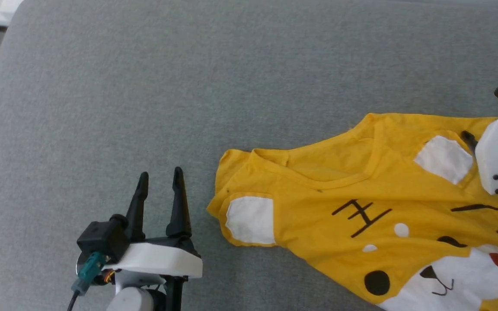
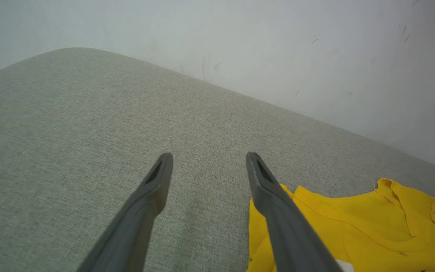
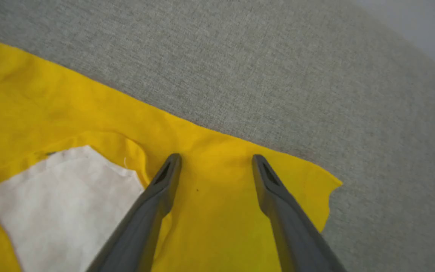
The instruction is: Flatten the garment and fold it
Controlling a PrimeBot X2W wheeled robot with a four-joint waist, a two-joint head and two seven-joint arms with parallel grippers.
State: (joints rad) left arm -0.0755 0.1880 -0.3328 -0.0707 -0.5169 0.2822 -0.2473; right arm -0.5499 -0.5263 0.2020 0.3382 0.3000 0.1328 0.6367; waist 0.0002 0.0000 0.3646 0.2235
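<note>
Left gripper: fingers spread wide, nothing between them, over bare grey fabric surface. The tips don't touch the fabric. The yellow tiger-face T-shirt lies just beside it on the robot's right. Head view shows a narrow strip of grey between the nearer finger and the sleeve edge. In the left wrist view that finger overlaps the yellow edge, but there's no contact there.

Right gripper: fingers also spread, nothing clamped. Both tips are over yellow cloth close to the T-shirt's far edge, with a white ear patch just beside the one finger. Whether the tips press the cloth can't be told.

T-shirt is on the right half of the surface, print side up. Collar faces up and slightly left in the head view. The long axis runs diagonally from the collar down to the lower right. The shoulder line slants from lower left up to upper right. The near sleeve looks folded over, carrying the other ear patch.

The hem and lower tiger face are cut off by the bottom and right edges. The far sleeve is hidden under the right arm's white wrist housing, with only one dark finger showing beside it. A pale wall stands behind the surface.
</note>
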